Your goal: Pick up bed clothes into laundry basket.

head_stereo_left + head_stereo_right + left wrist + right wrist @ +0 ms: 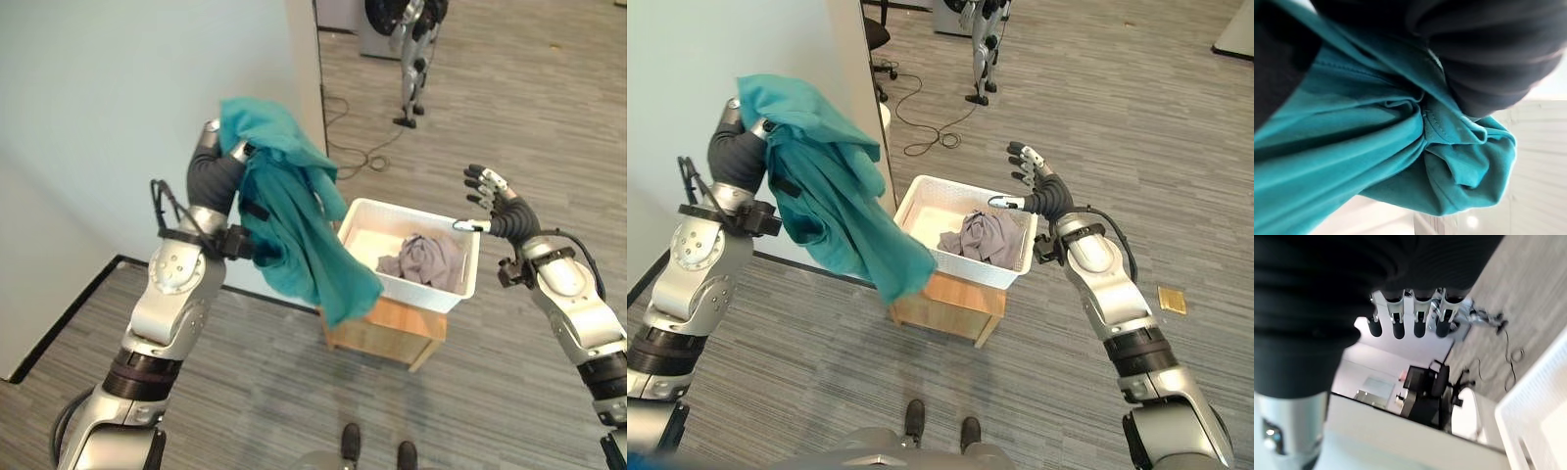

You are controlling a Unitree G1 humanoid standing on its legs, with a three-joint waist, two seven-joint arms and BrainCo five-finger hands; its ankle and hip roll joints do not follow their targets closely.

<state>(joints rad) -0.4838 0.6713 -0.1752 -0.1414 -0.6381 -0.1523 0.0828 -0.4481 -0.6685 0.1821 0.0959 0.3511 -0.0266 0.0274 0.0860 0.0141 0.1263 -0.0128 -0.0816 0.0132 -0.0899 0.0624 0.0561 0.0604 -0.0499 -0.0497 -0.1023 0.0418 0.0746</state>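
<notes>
The left hand lifts a limp, light teal garment, its fingers buried in cloth, state unclear. The right hand hovers with straight, released fingers beside the white laundry basket.

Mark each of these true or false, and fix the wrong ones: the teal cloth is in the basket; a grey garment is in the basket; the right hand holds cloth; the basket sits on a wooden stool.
1. The teal cloth lies in the basket. False: it hangs from the raised left hand.
2. A grey garment lies in the basket. True.
3. The right hand holds cloth. False: it is open and empty.
4. The basket sits on a wooden stool. True.
</notes>
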